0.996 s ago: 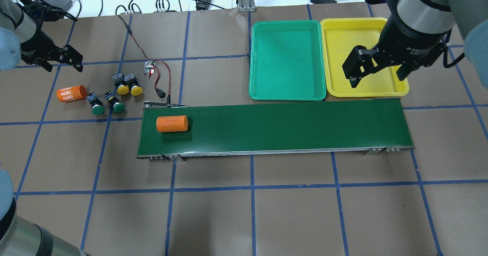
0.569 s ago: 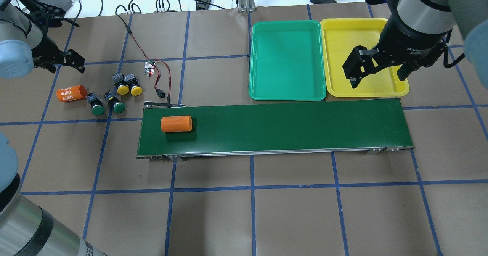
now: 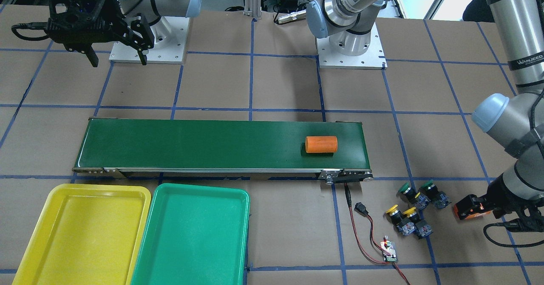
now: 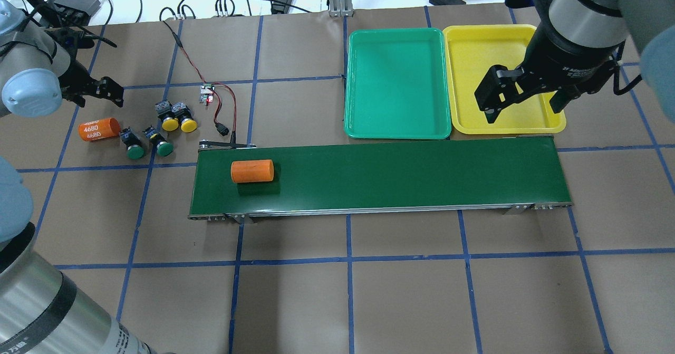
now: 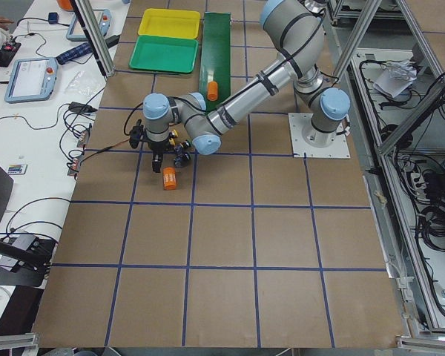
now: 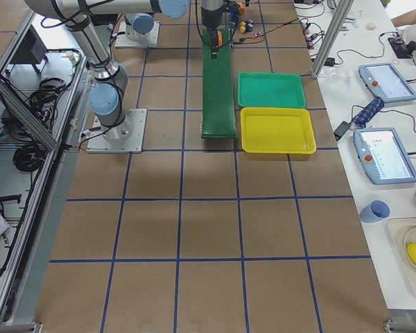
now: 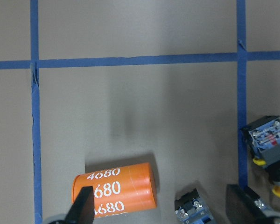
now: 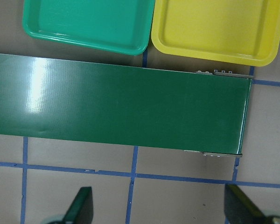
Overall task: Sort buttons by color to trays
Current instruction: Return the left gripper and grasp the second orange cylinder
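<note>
Overhead, the yellow buttons and the green buttons lie on the desk off the left end of the conveyor belt. The yellow pair lie side by side and touching. The green pair lie close together, just nearer the robot. All four are tipped on their sides with caps toward the robot.

A labelled orange cylinder, printed 4680, lies just beside the outer green button. A plain orange cylinder lies on the belt near its left end. A circuit board with red-black wires sits beyond the yellow pair.

The green tray and yellow tray stand side by side past the belt's far edge at its right end, well apart from the buttons.

Left pincer: jaws spread wide, hovering just beyond the labelled cylinder. Its wrist view shows that cylinder by one finger and button bodies toward the other.

Right pincer: jaws likewise spread wide, gripping nothing, raised above the desk. Overhead it is seen against the yellow tray's near edge. Its wrist view looks down on the belt's right end and both trays.
</note>
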Robot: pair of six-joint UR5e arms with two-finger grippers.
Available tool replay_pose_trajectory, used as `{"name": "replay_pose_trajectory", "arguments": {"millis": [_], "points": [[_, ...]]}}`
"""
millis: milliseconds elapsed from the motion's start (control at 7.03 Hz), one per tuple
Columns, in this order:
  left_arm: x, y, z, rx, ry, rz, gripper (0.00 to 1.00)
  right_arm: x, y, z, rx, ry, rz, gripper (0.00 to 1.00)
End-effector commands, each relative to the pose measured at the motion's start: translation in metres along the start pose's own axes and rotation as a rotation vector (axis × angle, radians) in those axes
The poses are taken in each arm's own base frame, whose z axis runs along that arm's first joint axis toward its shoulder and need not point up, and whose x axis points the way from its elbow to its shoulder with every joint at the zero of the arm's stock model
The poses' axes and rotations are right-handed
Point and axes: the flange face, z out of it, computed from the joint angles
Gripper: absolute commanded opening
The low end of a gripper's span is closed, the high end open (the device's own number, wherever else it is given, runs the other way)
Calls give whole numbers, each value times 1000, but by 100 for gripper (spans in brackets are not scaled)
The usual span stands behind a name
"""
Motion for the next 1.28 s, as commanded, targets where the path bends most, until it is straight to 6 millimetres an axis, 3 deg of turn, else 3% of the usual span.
{"name": "replay_pose_trajectory", "arguments": {"millis": [0, 1138], "points": [[-32, 14, 16, -19, 6, -36, 100, 0, 0, 0, 1, -1, 1, 100], [-34, 21, 38, -48, 29, -8, 100, 0, 0, 0, 0, 0, 0, 100]]}}
